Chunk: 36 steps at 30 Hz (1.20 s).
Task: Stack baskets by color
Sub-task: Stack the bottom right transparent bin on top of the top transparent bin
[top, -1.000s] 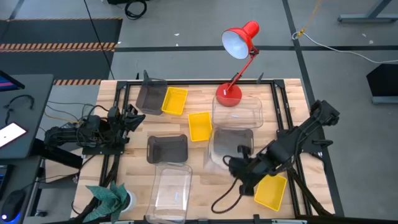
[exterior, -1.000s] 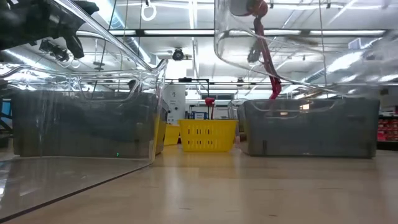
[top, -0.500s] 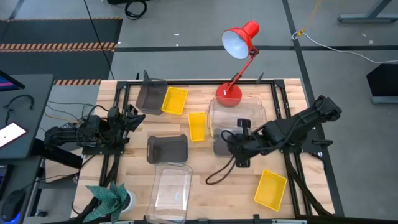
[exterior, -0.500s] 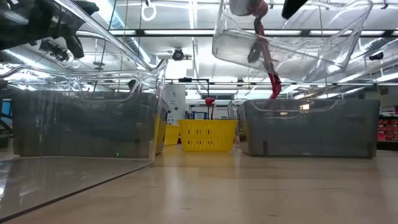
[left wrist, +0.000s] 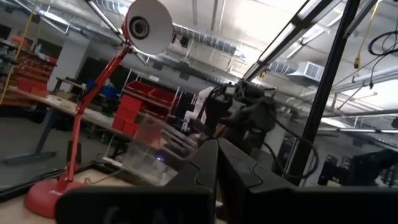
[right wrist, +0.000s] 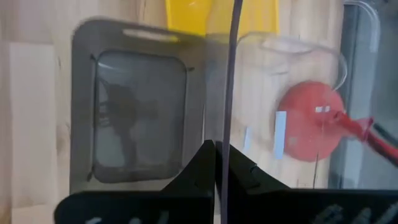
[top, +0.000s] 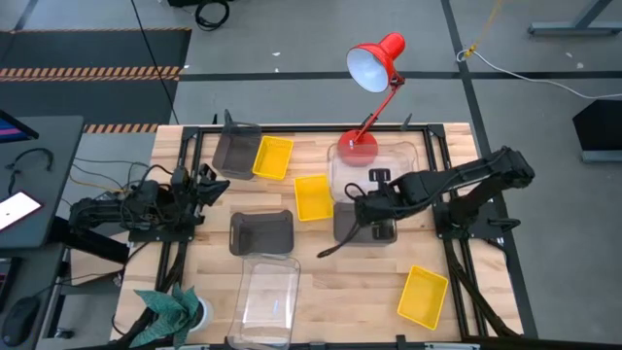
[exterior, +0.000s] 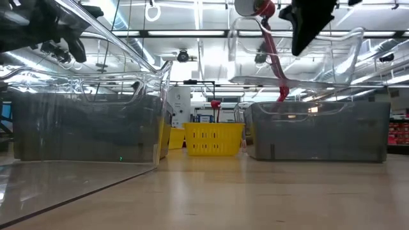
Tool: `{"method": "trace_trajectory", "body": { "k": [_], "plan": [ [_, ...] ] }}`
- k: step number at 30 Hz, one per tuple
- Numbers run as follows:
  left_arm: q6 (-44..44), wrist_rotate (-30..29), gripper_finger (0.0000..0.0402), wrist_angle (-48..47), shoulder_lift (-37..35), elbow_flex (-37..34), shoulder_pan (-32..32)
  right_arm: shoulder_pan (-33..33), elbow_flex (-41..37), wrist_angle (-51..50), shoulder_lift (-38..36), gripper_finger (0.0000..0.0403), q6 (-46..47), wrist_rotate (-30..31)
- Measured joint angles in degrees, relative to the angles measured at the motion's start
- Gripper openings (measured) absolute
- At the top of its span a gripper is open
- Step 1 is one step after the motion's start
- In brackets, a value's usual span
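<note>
1. While its fingers pinch the thin wall of a clear tub [right wrist: 298,118], the right claw [top: 377,206] holds that tub off the table, seen in the low view hanging tilted [exterior: 300,57] above a grey tub [exterior: 317,131].
2. Seen from above, the lifted clear tub [top: 374,170] sits near the lamp [top: 374,68], just beside the lamp's red base, partly over the grey tub [top: 352,226].
3. Just beside the lifted tub lies a yellow tub [top: 312,196], on the side toward the table's [top: 340,292] middle.
4. Another yellow tub [top: 272,157] leans beside a second grey tub [top: 235,151] at the far left corner.
5. A third grey tub [top: 261,233] lies left of centre, with a second clear tub [top: 267,299] on the near side of it.
6. A third yellow tub [top: 423,296] lies alone near the right front edge.
7. The left claw [top: 212,185] rests at the table's left side, well apart from the tubs, its fingers [left wrist: 214,168] pressed together on nothing.
8. A teal plant in a white pot stands at the near left corner.
</note>
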Motion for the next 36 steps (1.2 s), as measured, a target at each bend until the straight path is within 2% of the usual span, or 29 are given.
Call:
{"method": "trace_trajectory", "body": {
  "k": [8,16,22,29,36],
  "plan": [
    [-0.1,0.0,0.0022,-0.8,0.0,0.0,0.0,-4.4,-9.0,7.7,-6.1,0.0009,-2.8,-3.1],
    [-0.1,0.0,0.0015,-0.7,0.0,0.0,0.0,-6.9,-14.9,11.4,-7.6,0.0010,-3.0,-5.0],
    [-0.1,0.0,0.0020,-0.7,0.0,0.0,0.0,-8.2,-15.6,13.5,-7.3,0.0010,-3.3,-6.6],
    [-0.1,0.0,0.0012,-0.8,0.0,0.0,0.0,-8.8,-15.5,13.3,-8.7,0.0010,-2.7,-6.5],
    [-0.1,0.0,0.0022,-0.8,0.0,0.0,0.0,-9.1,-15.0,11.6,-9.9,0.0008,-0.3,-5.4]
  ]
}}
